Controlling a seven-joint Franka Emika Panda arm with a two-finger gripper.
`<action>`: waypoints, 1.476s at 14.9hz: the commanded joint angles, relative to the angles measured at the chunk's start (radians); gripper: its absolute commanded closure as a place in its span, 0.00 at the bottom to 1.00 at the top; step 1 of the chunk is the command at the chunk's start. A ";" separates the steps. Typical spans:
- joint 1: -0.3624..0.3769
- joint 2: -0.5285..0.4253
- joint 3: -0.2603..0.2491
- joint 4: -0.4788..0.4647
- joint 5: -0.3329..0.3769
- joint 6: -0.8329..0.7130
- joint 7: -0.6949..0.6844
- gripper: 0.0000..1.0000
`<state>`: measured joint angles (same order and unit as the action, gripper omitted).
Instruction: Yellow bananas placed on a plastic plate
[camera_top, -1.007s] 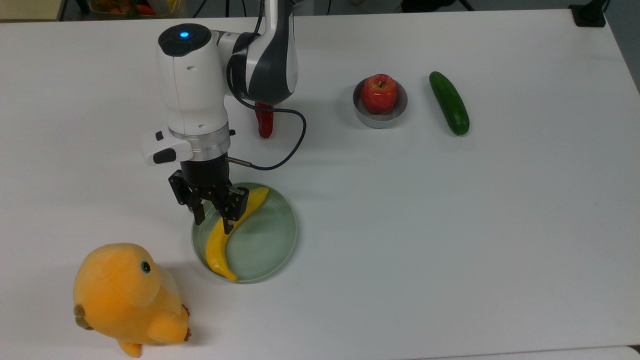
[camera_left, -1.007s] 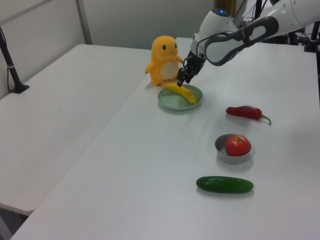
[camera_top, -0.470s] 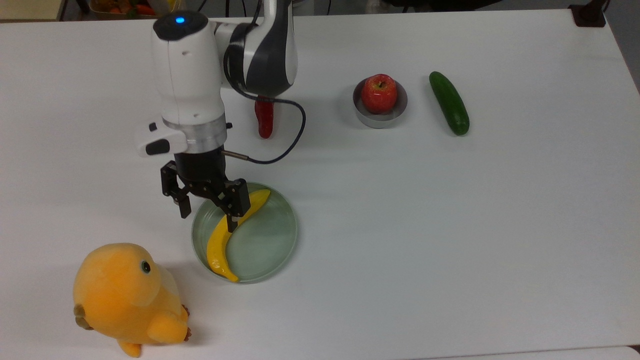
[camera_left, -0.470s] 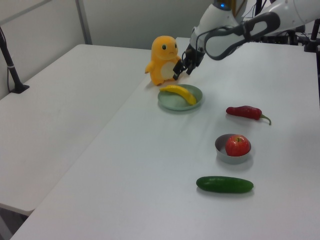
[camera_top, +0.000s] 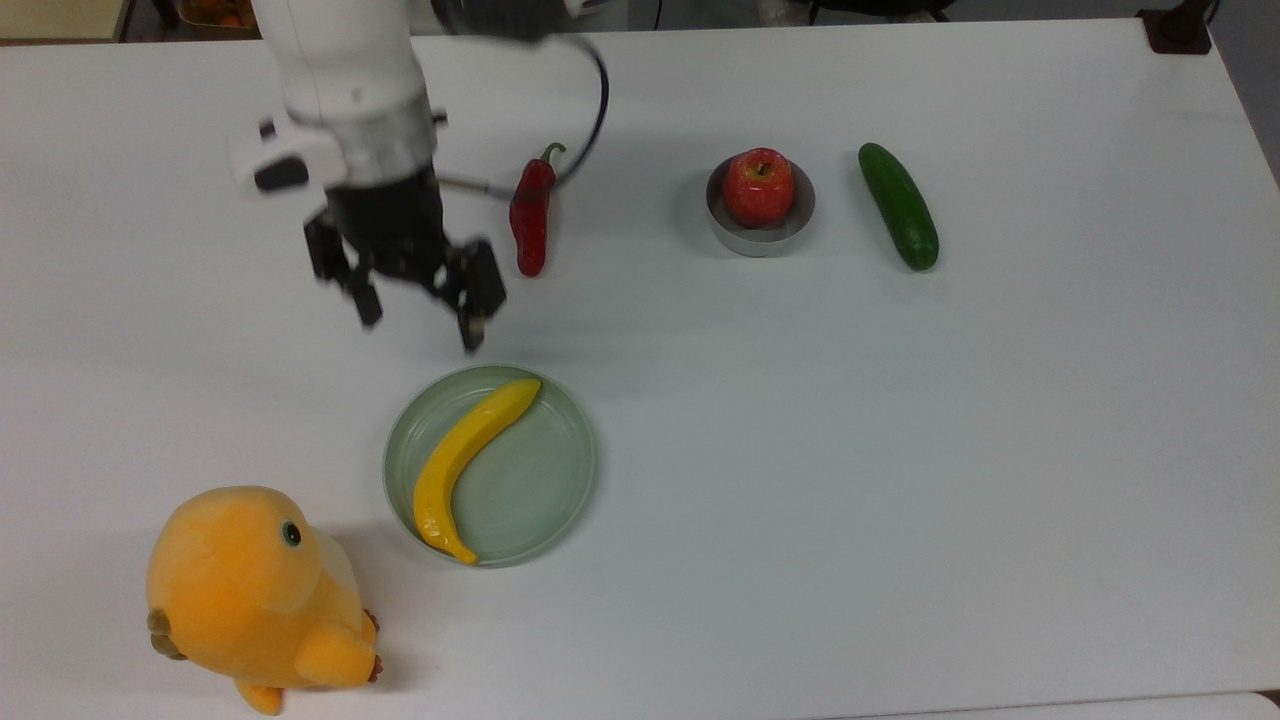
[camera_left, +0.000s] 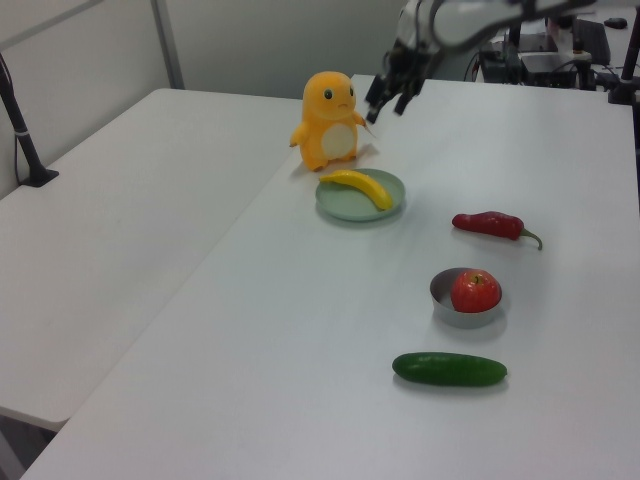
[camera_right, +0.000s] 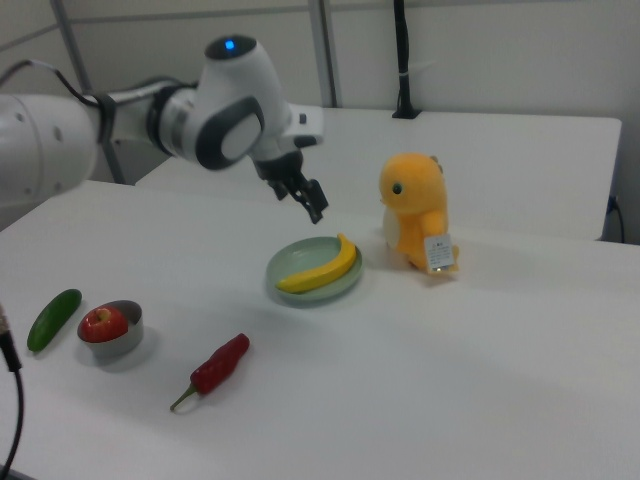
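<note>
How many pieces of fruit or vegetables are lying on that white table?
4. A curved yellow banana on the pale green plate; a red chili pepper; a red apple in the small metal dish; a dark green cucumber beside it.

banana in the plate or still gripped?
In the plate. The banana lies across the plastic plate; the gripper is open, apart from it, above the table.

White rounded arm (camera_right: 60, 130) with dark grey joint bands, blue light on top, silver wrist ring, black two-finger gripper (camera_top: 420, 315), thin black cable (camera_top: 590, 100) looping alongside
</note>
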<state>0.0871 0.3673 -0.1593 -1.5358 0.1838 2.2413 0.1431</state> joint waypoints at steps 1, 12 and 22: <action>0.002 -0.181 0.000 -0.066 -0.059 -0.270 0.007 0.00; -0.072 -0.390 0.190 -0.046 -0.113 -0.721 0.012 0.00; -0.033 -0.389 0.241 -0.182 -0.161 -0.451 -0.046 0.00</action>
<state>0.0408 -0.0015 0.0815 -1.6512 0.0485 1.6930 0.1446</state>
